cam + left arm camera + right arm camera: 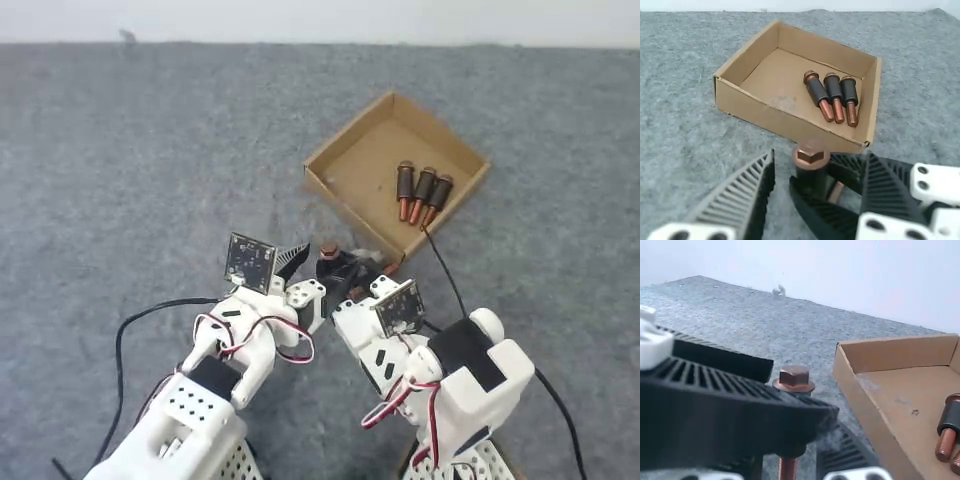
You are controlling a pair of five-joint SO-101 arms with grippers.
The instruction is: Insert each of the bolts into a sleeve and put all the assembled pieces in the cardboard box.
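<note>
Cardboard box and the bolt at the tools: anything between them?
Nothing: just a bare strip of grey mat between the cardboard box and the bolt, per the left wrist view.

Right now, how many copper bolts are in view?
5. Three copper bolts in black sleeves lie side by side in the brown cardboard box; the fourth stands outside it, between the left gripper and right gripper, and the fifth lies partly hidden under the right gripper's fingers.

Bright, soft, even light falls across the grey worktop (pixel 120 150). Shadows are faint and soft-edged, lying along the inner walls of the cardboard box (pixel 360 172).
</note>
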